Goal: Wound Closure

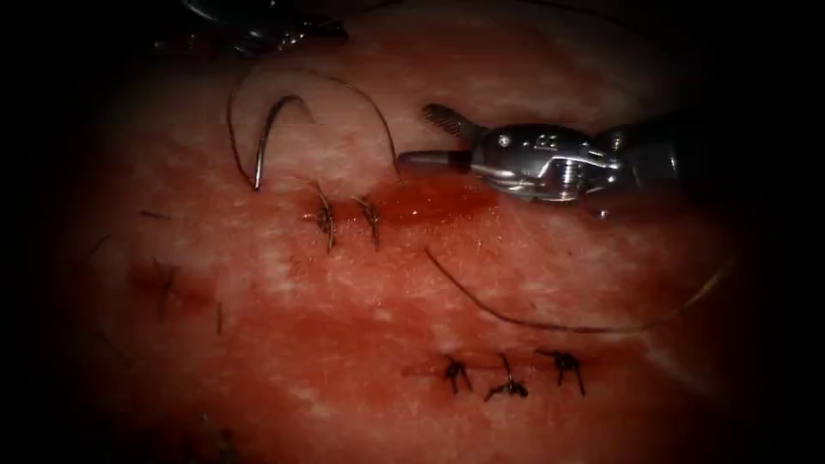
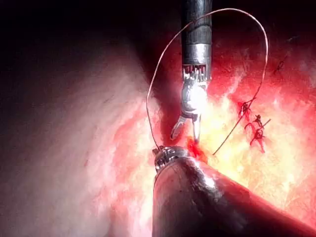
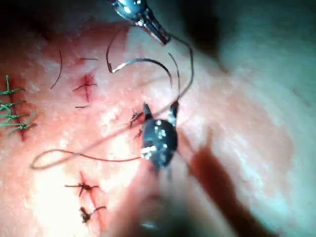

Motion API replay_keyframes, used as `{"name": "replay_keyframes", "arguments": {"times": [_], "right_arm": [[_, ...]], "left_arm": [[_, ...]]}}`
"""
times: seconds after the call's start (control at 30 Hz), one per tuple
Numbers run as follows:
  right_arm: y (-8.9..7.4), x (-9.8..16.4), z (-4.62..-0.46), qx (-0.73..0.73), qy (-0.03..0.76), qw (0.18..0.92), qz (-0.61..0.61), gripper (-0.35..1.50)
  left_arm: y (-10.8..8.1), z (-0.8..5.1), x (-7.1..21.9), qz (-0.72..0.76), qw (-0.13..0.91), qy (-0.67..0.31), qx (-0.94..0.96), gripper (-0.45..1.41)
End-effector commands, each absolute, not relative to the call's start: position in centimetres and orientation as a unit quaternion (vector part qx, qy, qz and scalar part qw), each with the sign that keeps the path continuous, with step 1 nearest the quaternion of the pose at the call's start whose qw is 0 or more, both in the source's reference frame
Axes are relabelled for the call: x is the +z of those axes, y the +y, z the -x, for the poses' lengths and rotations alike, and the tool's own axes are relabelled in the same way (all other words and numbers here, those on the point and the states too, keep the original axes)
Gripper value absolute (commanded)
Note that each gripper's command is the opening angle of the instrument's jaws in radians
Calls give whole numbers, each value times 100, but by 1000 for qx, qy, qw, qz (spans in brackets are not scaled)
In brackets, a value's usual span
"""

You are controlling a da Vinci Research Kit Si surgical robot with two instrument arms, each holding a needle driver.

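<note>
The needle (image 1: 273, 137) lies free on the tissue (image 1: 361, 283), left of two knots (image 1: 348, 219) at the cut, with thread (image 1: 344, 90) arching from it toward my right tool (image 1: 425, 136). My right jaws are spread, grasping nothing, beside the red fluid (image 1: 430, 199). My left tool (image 3: 143, 17) sits beyond the needle; I cannot tell its jaws.

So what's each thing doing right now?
Right tool: jaws open, holding nothing.
Left tool: jaws shut on the thread.
Needle: lying on the tissue, left of the right tool, held by neither tool.
Thread: loose, looping across the tissue.
Cut: two stitches in, red fluid pooled.
</note>
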State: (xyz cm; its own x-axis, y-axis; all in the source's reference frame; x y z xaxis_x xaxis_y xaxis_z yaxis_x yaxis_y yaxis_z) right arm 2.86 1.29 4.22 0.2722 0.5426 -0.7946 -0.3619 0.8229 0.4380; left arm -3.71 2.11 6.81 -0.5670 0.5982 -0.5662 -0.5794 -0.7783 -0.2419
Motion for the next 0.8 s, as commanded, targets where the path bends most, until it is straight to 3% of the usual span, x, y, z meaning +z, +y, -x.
{"name": "replay_keyframes", "arguments": {"times": [0.03, 0.27, 0.5, 0.8], "right_arm": [[122, 420, -292, 282, 535, 790, -97, 116], [114, 391, -312, 258, 570, 770, -126, 108], [109, 359, -337, 258, 598, 747, -131, 111], [127, 325, -332, 271, 618, 733, -79, 109]], "left_arm": [[205, 365, 683, 318, 332, -8, 888, -45], [186, 335, 682, 298, 330, 3, 896, -45], [147, 352, 710, 273, 318, -2, 908, -45], [90, 365, 737, 254, 296, -28, 920, -45]]}}
